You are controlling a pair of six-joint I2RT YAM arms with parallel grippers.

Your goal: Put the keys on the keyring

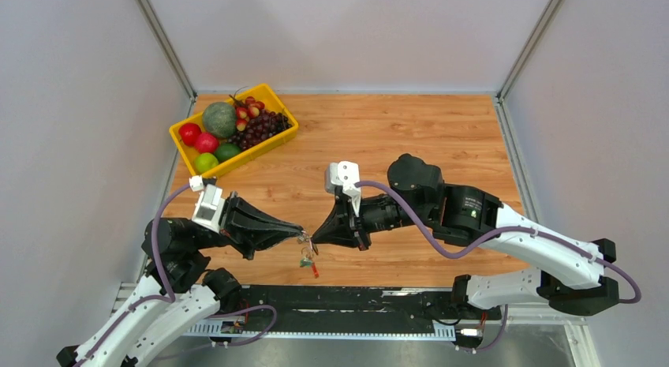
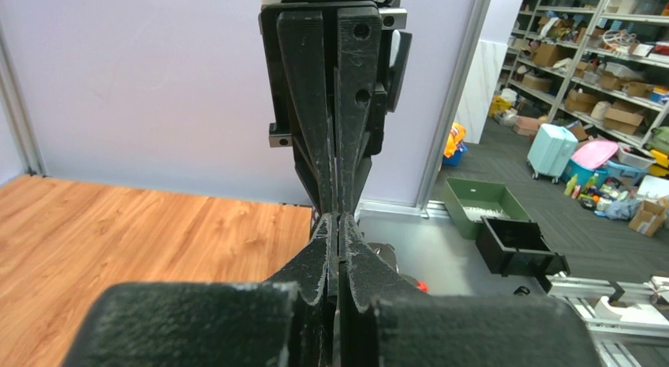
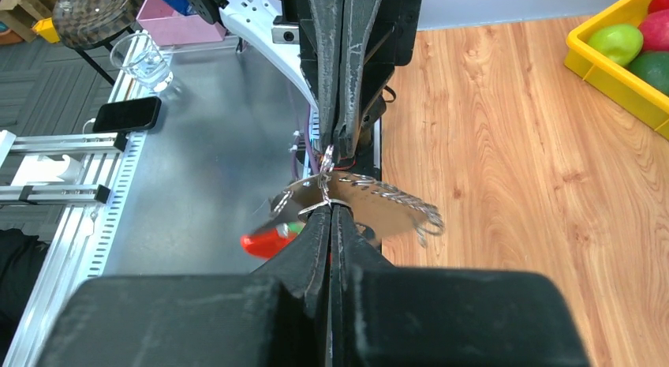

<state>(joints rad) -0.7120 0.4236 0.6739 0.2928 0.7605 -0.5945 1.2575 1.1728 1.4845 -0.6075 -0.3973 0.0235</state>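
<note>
Currently mid-threading, we judge: left gripper (image 1: pixel 300 234) and right gripper (image 1: pixel 315 243) meet tip to tip over the table's (image 1: pixel 410 138) near edge, both pinching the keyring (image 3: pixel 379 200), its red tag (image 3: pixel 267 242) dangling. We cannot make out the keys. The next move calls for a fine, steady feed.

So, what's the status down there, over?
Left gripper shut on keyring. Right gripper shut on it too, tip to tip. Red tag dangling below. Nothing in the way.
</note>
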